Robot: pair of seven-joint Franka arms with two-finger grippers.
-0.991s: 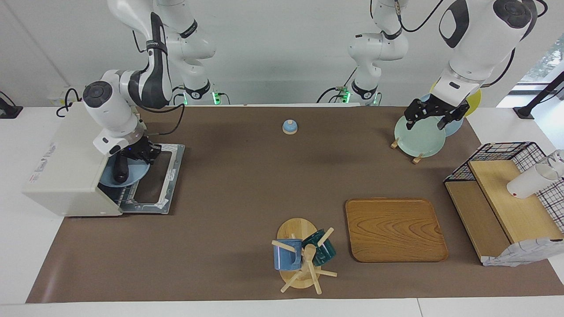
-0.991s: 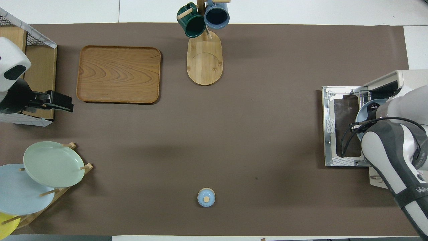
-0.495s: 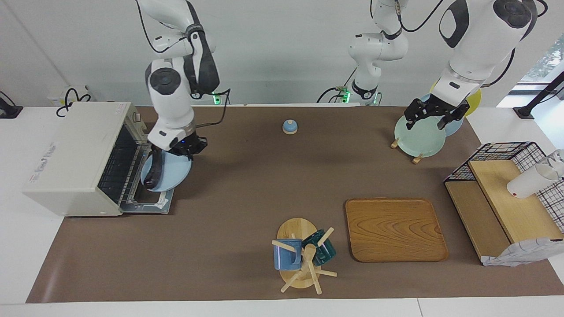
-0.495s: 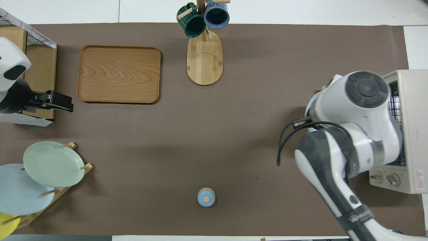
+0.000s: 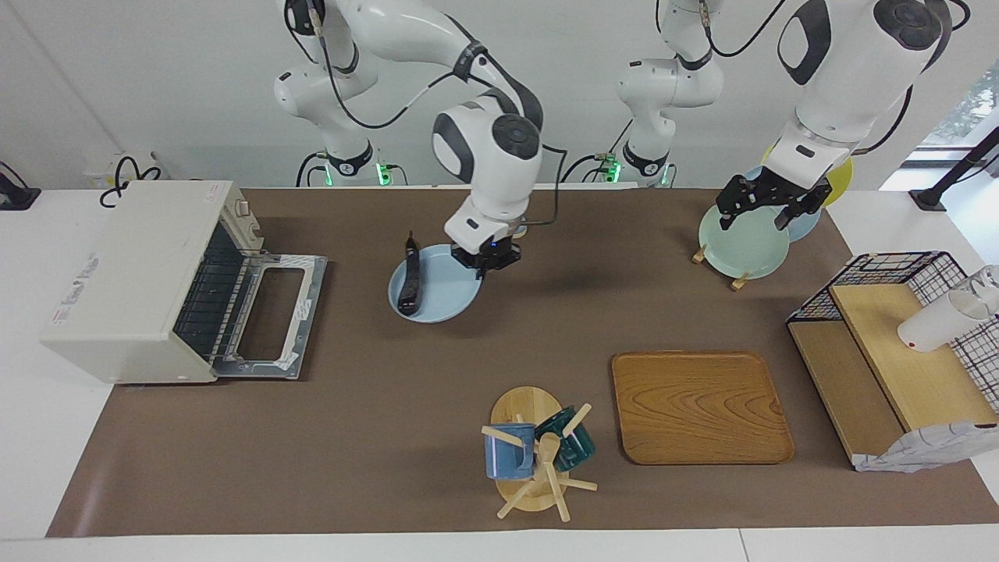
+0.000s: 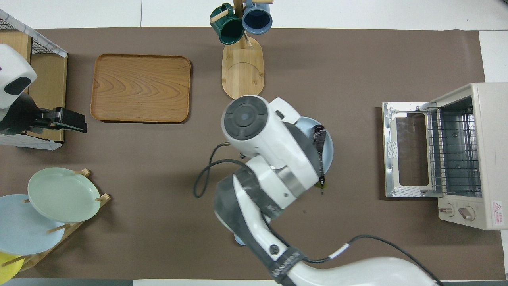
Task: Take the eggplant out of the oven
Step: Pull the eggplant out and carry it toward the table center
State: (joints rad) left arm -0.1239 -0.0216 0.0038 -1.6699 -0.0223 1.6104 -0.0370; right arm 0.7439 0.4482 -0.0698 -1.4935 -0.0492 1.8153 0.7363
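1. The right end effector [image 5: 485, 261] is clamped tight on the rim of a light blue plate [image 5: 446, 300], which it holds over the middle of the tabletop [image 5: 390, 406].
2. The eggplant [image 5: 409, 275] lies on this plate, along the edge toward the oven [image 5: 133, 281], with its thin tip reaching past the rim.
3. The oven stands at the right arm's end of the tabletop. Its door [image 5: 269, 316] lies flat open and the wire rack inside is bare.
4. Between the open door and the plate there is a wide strip of free brown mat.
5. The wooden tray [image 5: 698, 406] and the mug stand [image 5: 535, 457] are farther from the robots than the plate, and well apart from it.
6. The left end effector [image 5: 763, 204] waits with its fingers spread wide over the space between the plate rack and the wooden tray; it holds nothing.
7. The wire basket [image 5: 890, 343] stands at the left arm's end, close to the mat's edge.
8. On the oven, beside the knobs, is a small red warning sticker [image 6: 496, 207]; its text is too small to read. The lettering on the right arm's dark band [image 6: 285, 265] I cannot make out.
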